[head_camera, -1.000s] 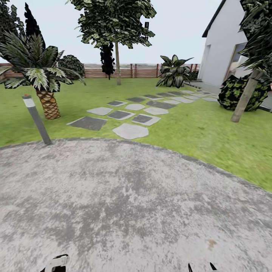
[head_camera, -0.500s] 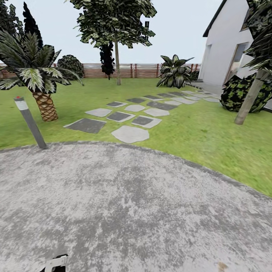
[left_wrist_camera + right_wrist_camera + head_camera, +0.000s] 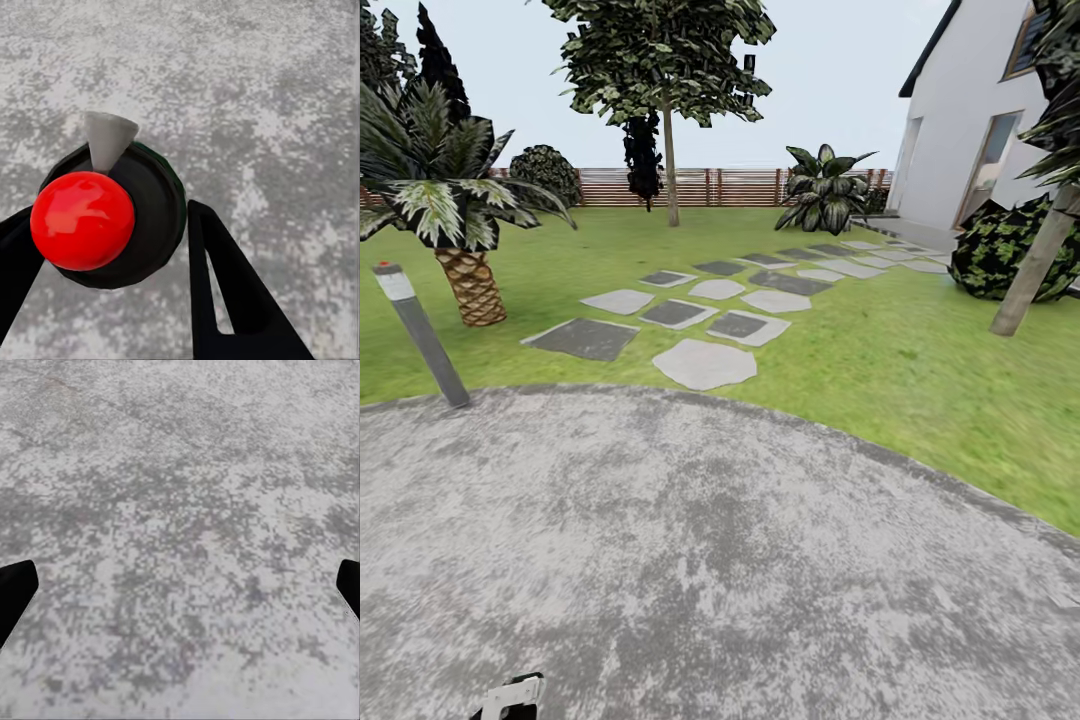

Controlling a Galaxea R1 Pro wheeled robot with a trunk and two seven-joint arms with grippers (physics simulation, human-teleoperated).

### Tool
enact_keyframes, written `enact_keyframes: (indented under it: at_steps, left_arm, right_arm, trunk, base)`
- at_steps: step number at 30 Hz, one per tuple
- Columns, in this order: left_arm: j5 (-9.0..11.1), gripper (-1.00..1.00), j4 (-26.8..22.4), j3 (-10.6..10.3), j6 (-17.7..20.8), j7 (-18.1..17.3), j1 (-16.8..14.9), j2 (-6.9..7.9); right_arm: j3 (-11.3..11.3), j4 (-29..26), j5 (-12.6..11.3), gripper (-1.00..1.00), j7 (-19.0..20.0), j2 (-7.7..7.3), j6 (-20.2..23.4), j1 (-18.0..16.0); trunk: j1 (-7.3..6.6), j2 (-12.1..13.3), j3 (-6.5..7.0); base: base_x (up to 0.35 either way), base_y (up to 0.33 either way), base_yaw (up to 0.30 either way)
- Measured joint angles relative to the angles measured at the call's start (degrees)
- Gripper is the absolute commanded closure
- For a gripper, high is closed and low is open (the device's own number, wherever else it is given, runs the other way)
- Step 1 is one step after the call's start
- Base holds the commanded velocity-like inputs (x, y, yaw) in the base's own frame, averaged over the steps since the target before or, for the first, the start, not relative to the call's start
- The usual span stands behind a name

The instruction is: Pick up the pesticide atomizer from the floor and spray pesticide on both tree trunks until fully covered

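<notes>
Two fingers of the left hand (image 3: 112,292) clasped the atomizer (image 3: 112,214) body, seemingly light and rigid; right hand (image 3: 180,592) gaped empty.

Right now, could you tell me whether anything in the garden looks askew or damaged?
The lamp post at the edge of the paving and the right trunk lean outward at their tops, possibly lens distortion. Nothing looks spilled or damaged.

A grey speckled gravel pad (image 3: 710,560) fills the foreground; a leaning grey bollard light (image 3: 420,335) stands beside a scaly-trunked palm (image 3: 465,285).
</notes>
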Motion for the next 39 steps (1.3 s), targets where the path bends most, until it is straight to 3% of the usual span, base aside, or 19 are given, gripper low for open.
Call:
enact_keyframes:
  at_steps: [17, 24, 39]
  left_arm:
    - [-0.1, 1.00, 0.0, -0.1, 0.0, -0.1, 0.0, -0.34]
    - [-0.7, 1.00, 0.1, -0.2, -0.1, -0.1, 0.0, -1.16]
    - [-0.1, 1.00, 0.0, 0.0, -0.1, 0.0, 0.0, -1.05]
  right_arm:
    - [0.0, 0.0, 0.0, -1.00, 0.0, 0.00, 0.0, 0.0]
    - [0.0, 0.0, 0.0, -1.00, 0.0, 0.00, 0.0, 0.0]
    - [0.0, 0.0, 0.0, -1.00, 0.0, 0.00, 0.0, 0.0]
  trunk:
    - [0.00, 0.0, 0.00]
    - [0.00, 0.0, 0.00]
    - [0.00, 0.0, 0.00]
  base:
    - [0.340, 0.000, 0.000]
    - [0.340, 0.000, 0.000]
    - [0.340, 0.000, 0.000]
